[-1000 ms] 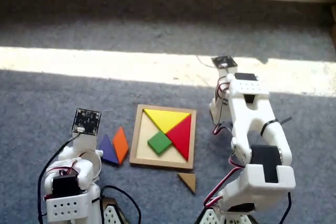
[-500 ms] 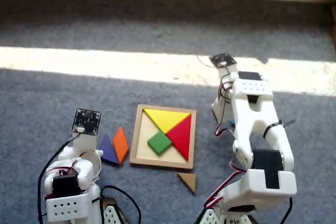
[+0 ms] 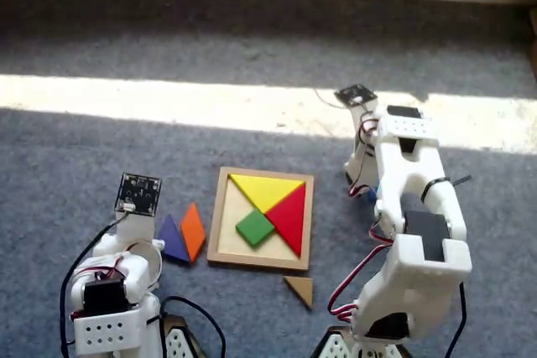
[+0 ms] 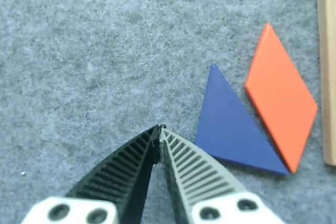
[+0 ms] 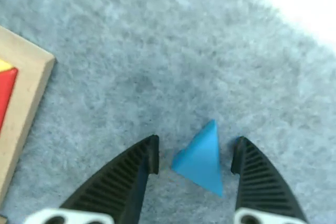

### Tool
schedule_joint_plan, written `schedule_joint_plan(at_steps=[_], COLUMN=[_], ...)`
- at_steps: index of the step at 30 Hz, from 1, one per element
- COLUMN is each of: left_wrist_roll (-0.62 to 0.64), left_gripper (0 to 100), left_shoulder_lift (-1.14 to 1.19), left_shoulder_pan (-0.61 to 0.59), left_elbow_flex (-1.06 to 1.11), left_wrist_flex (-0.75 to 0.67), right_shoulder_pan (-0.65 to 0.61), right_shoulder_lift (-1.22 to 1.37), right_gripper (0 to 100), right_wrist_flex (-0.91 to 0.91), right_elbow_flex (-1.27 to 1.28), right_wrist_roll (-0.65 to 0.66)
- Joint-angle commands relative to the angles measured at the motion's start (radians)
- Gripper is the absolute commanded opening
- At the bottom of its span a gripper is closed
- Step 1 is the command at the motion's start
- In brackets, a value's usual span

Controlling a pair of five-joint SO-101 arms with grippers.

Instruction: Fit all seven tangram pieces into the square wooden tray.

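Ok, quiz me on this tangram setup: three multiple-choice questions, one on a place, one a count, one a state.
1. Where is the orange parallelogram? A) in the wooden tray B) on the carpet between the dark blue triangle and the tray C) stacked on the dark blue triangle
2. How many pieces lie in the tray? A) three B) five C) seven
3. How do the right arm's jaws stand? A) shut, empty B) open, astride the light blue triangle C) shut on the light blue triangle
1 B: it lies flat outside the rim. 2 A: yellow triangle, red triangle, green square. 3 B: jaws apart, piece between them.
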Motion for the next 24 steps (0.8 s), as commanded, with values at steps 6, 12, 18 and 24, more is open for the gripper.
schedule_joint_plan(at_steps=[6,12,18,24], left_wrist_roll=[0.006,0.006,0.006,0.006], left_gripper=[3,3,3,3], left_shoulder_lift=[-0.028,-0.028,-0.028,-0.028], left_shoulder_pan=[-0.012,-0.012,-0.012,-0.012], left_elbow_flex=[0.019,0.019,0.019,0.019], left_wrist_flex=[0.008,0.008,0.008,0.008], right_shoulder_pan=[0.010,0.051,0.068,0.068], right_shoulder_lift=[0.002,0.004,0.002,0.005], right_gripper=[22.5,22.4,22.4,22.4], right_wrist_flex=[0.012,0.038,0.090,0.082], right_elbow_flex=[-0.045,-0.044,-0.044,-0.044], right_wrist_roll=[0.015,0.110,0.112,0.118])
